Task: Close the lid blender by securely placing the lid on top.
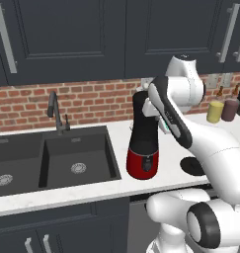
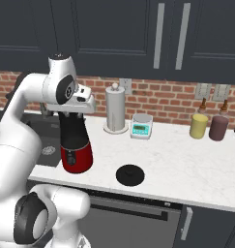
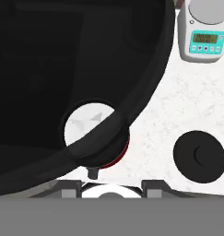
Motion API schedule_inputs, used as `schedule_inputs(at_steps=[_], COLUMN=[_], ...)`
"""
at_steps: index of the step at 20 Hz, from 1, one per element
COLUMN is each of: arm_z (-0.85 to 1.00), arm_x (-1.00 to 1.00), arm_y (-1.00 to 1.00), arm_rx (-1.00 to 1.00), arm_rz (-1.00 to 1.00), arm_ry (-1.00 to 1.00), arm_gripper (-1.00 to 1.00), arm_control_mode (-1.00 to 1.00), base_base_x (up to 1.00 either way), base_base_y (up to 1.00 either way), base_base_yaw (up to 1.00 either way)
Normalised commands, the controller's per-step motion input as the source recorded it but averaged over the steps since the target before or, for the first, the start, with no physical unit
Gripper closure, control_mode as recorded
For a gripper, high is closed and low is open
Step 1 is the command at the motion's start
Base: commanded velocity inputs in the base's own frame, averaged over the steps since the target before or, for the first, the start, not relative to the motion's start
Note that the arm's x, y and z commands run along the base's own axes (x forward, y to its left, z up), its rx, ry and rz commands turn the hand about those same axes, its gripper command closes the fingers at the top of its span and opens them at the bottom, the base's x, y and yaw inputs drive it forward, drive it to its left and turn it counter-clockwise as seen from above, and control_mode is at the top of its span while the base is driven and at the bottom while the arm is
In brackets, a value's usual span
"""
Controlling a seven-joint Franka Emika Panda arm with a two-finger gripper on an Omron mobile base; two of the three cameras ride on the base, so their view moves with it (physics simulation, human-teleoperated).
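Hovering over the open blender (image 1: pixel 142 143), jaws open, holding nothing
Lid (image 2: pixel 130 175) flat on the table (image 2: pixel 186 160), right of the red base, apart from it; scale (image 2: pixel 141 125) farther back by the wall

The tall blender (image 1: pixel 142 143) is seen with a matt, opaque black jar above a rounded, glossy red base that looks like smooth plastic. The flat round black lid (image 2: pixel 130 175) lying beside it appears matt and smooth. A white, faintly veined, stone-like finish is shown by the table (image 2: pixel 186 164) under the blender. Behind the blender, a rough red brick wall (image 1: pixel 92 101) is seen, and dark matt cabinet doors (image 2: pixel 114 34) carry brushed-metal handles.
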Motion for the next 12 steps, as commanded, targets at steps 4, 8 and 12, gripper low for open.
schedule_inputs(at_steps=[4,8,12], arm_z=[-0.01,-0.01,-0.04], arm_x=[-0.03,-0.20,-0.33], arm_y=[-0.13,-0.32,-0.35], arm_rx=[0.00,0.00,0.00], arm_rz=[0.00,0.00,-0.02], arm_ry=[0.00,0.00,0.00], arm_gripper=[-1.00,-1.00,-1.00], arm_control_mode=[-1.00,-1.00,-1.00], base_base_x=[0.00,0.00,0.00], base_base_y=[0.00,0.00,0.00], base_base_yaw=[0.00,0.00,0.00])
